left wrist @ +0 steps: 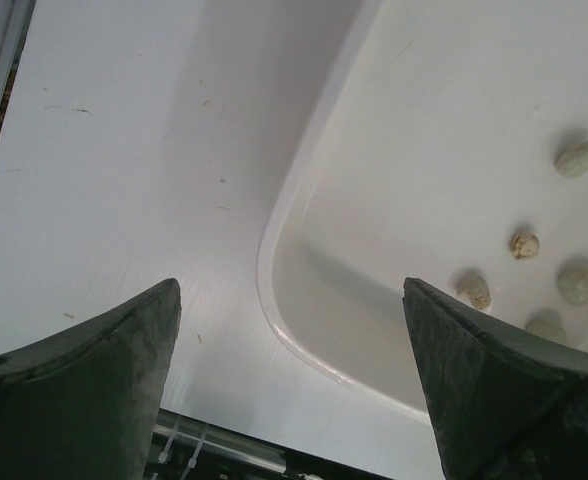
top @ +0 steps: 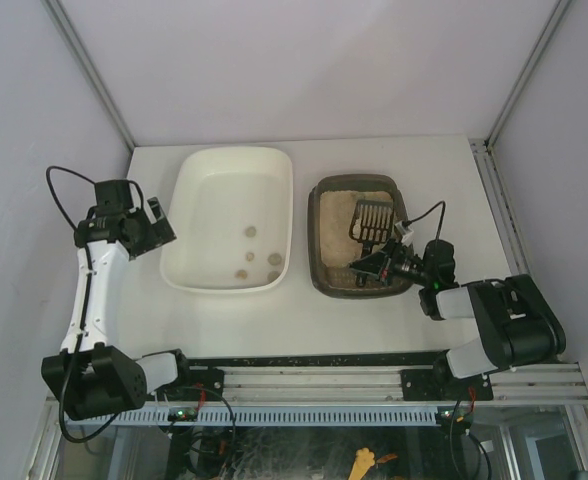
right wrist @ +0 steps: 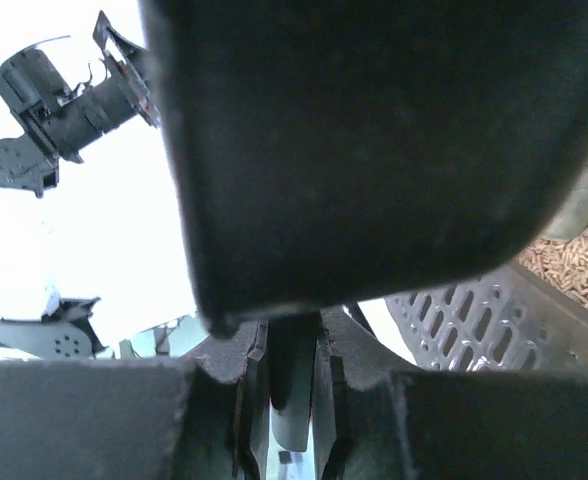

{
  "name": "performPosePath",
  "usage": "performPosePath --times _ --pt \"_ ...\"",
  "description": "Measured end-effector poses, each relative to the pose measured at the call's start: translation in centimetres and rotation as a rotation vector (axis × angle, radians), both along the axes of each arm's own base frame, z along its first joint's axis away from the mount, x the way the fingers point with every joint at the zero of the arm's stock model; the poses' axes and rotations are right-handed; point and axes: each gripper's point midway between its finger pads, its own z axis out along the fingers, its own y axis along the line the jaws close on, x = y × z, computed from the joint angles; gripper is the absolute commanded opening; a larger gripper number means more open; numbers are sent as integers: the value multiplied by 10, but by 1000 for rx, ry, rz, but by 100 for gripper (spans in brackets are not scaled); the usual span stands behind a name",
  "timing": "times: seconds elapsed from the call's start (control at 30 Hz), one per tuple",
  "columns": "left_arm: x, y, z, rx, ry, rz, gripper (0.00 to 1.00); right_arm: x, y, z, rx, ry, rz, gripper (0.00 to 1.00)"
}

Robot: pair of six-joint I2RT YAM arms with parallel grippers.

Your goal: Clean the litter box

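Note:
The litter box is a dark tray of beige litter at the table's right middle. A dark slotted scoop lies over the litter with its head toward the far side. My right gripper reaches in over the box's near right corner and is shut on the scoop's handle. In the right wrist view the box's slotted wall shows to the right of the fingers. My left gripper hangs open and empty just left of the white tub, over its near left corner.
Several pale clumps lie on the white tub's floor toward its near end. A grey clump sits on the litter by the scoop. Side walls close in the table left and right. The arm rail runs along the near edge.

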Motion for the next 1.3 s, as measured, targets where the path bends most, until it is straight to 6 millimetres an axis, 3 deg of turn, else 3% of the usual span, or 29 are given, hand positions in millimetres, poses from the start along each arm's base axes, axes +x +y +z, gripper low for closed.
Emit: performPosePath --times 0.2,0.37,0.5,0.67,0.87,1.07,1.3 --pt "1 -2 0 17 1 -1 96 -13 9 4 28 12 40 0" --pt "2 -4 1 21 -1 -10 96 5 -8 12 49 -8 -36 0" --pt "2 -3 1 29 -1 -1 96 -5 8 10 37 15 47 0" --pt "1 -2 1 34 0 4 96 6 -2 8 46 36 11 0" --pt "1 -2 1 36 -1 7 95 -9 25 11 29 33 142 0" --pt "1 -2 1 33 -2 12 94 16 2 10 23 38 27 0" --pt "1 -3 0 29 -2 10 92 -11 32 13 -34 5 150 0"
